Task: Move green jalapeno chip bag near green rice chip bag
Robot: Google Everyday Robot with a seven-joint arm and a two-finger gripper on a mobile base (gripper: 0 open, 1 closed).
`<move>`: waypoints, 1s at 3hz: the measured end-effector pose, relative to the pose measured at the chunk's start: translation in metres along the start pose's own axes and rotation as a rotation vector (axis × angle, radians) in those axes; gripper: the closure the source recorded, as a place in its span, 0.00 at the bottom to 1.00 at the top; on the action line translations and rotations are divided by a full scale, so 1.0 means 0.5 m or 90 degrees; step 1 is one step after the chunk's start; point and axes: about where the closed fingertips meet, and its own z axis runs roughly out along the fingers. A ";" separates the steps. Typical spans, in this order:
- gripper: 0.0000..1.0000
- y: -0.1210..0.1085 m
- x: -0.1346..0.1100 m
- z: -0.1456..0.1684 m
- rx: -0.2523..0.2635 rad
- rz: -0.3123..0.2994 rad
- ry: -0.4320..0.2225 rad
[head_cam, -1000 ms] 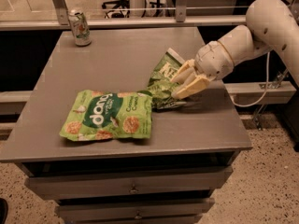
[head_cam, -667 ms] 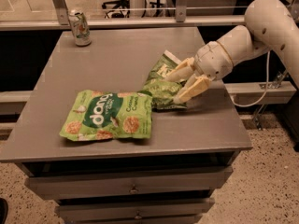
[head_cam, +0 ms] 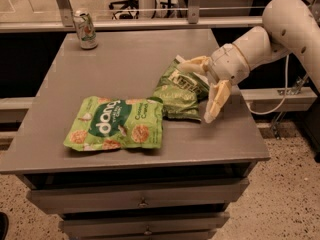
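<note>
Just right of the table's middle, the smaller, darker olive-green wrinkly foil jalapeno chip bag (head_cam: 176, 91) lies on the flat grey table top (head_cam: 125, 59). Its lower left corner meets the upper right corner of the larger, flat, bright lime-green rice chip bag (head_cam: 116, 125), which has big white lettering. The white robot arm (head_cam: 280, 29) reaches in from the right. Its cream two-finger gripper (head_cam: 196, 91) is spread wide at the jalapeno bag's right side: one finger lies over the bag's top edge and the other points down just beside its right edge, gripping nothing. A silver and green drink can (head_cam: 86, 30) stands upright at the far left corner, well apart from both bags. Grey drawers (head_cam: 140, 196) sit under the top, and a pale cable (head_cam: 270, 104) hangs to the right.
</note>
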 end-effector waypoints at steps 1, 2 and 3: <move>0.00 -0.005 0.005 -0.016 0.035 0.009 0.002; 0.00 0.006 0.035 -0.160 0.239 0.056 0.032; 0.00 -0.016 0.036 -0.146 0.238 0.052 0.025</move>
